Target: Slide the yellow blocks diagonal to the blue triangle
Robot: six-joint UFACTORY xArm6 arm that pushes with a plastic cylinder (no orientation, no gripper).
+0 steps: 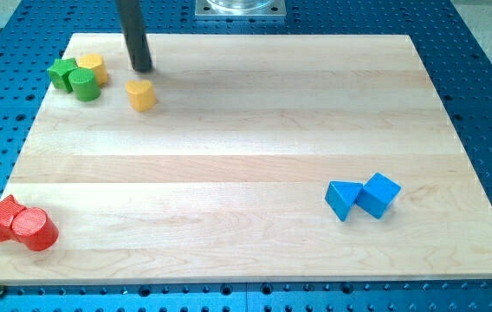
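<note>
My tip (pixel 143 68) rests on the board near the view's top left, just above a yellow heart-shaped block (pixel 141 94) and close to touching it. A second yellow block (pixel 93 66), a hexagon, sits further left against a green cylinder (pixel 83 85) and a green star-like block (pixel 61 73). The blue triangle (pixel 342 199) lies at the view's lower right, touching a blue cube (pixel 378 195) on its right. Both yellow blocks are far from the blue triangle.
A red star (pixel 2 217) and a red cylinder (pixel 35 230) sit together at the view's bottom left corner of the wooden board (pixel 246 147). A blue perforated table (pixel 480 104) surrounds the board. A metal mount (pixel 240 9) shows at the top.
</note>
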